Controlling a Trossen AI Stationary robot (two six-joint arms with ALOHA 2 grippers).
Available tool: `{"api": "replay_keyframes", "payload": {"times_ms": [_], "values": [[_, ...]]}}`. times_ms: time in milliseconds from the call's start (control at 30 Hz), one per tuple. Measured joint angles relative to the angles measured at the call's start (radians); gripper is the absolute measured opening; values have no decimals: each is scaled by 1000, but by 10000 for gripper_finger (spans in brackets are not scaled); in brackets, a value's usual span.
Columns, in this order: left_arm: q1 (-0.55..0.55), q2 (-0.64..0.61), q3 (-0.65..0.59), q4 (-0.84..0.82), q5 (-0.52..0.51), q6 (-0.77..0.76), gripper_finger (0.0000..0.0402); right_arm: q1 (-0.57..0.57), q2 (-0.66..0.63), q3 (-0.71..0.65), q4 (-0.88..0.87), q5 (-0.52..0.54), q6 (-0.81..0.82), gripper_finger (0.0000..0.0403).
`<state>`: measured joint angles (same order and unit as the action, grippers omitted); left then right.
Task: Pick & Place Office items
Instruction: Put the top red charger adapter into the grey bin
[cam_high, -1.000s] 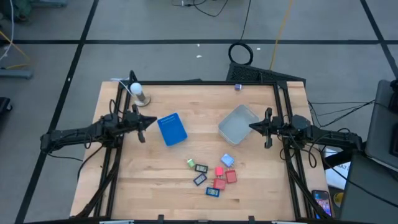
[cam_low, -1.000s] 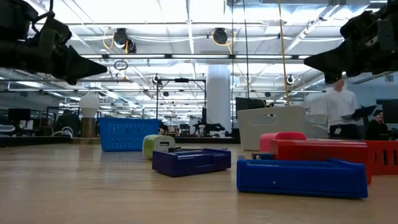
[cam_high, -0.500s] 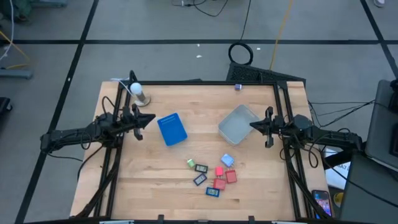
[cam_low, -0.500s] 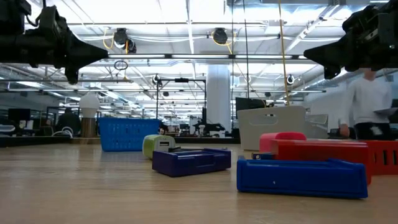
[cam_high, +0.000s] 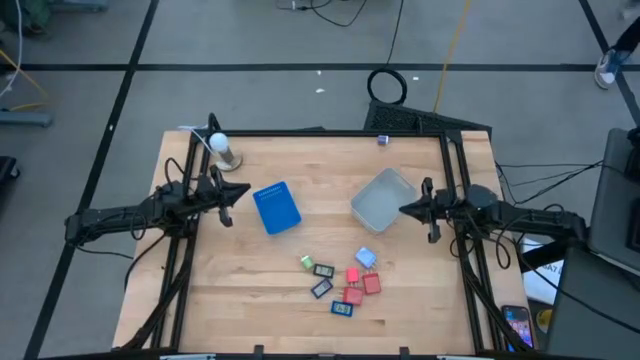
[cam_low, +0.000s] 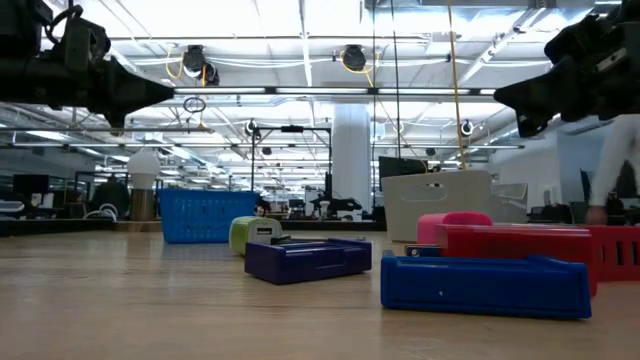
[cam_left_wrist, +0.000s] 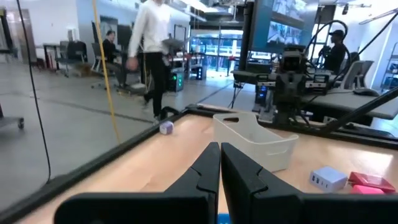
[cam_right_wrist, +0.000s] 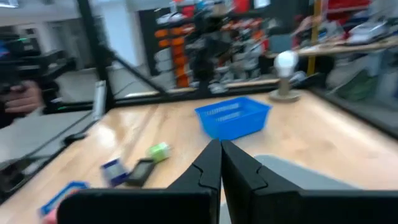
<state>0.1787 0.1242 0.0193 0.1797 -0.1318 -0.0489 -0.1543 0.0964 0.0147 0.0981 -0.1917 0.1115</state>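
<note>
The office items lie in a loose cluster near the table's near edge: red blocks (cam_high: 353, 276), a light-blue block (cam_high: 365, 258), a green bit (cam_high: 307, 261) and dark flat rectangles (cam_high: 321, 288). In the low view they show as a blue piece (cam_low: 485, 285), a dark piece (cam_low: 308, 258) and red pieces (cam_low: 515, 245). My left gripper (cam_high: 246, 190) (cam_left_wrist: 219, 148) hovers shut, left of the blue tray (cam_high: 277, 208). My right gripper (cam_high: 403, 208) (cam_right_wrist: 220, 145) hovers shut at the right side of the clear tub (cam_high: 383, 198). Both are above the table (cam_low: 168, 92) (cam_low: 498, 95) and touch nothing.
A white ball on a stand (cam_high: 222, 148) sits at the far left corner, and a small purple cube (cam_high: 383, 140) at the far edge. Bare wood lies between the tray, the tub and the cluster. Dark frame rails run along the table's left and right sides. People stand beyond the table.
My left gripper has risen slightly, staying in about the same place. A person in the room behind has walked off toward the right.
</note>
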Motion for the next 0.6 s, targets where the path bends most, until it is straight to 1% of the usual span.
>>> {"api": "replay_keyframes", "payload": {"times_ms": [33,167,267,333,400,500,600], "values": [[0,0,0,-6,0,-16,14,0,10,0,2,-19,1,0],[0,9,1,-48,0,-102,14,0,47,0,30,-19,13,0],[-8,18,1,-57,40,-147,14,0,75,0,64,-17,7,0],[-21,29,1,-58,70,-157,14,0,92,0,65,-7,-6,0],[-35,38,1,-61,78,-158,14,0,109,0,67,20,-33,0],[-50,54,1,-84,51,-159,14,0,137,0,75,62,-71,0],[-52,60,1,-71,49,-158,14,0,158,0,111,60,-98,0]]}}
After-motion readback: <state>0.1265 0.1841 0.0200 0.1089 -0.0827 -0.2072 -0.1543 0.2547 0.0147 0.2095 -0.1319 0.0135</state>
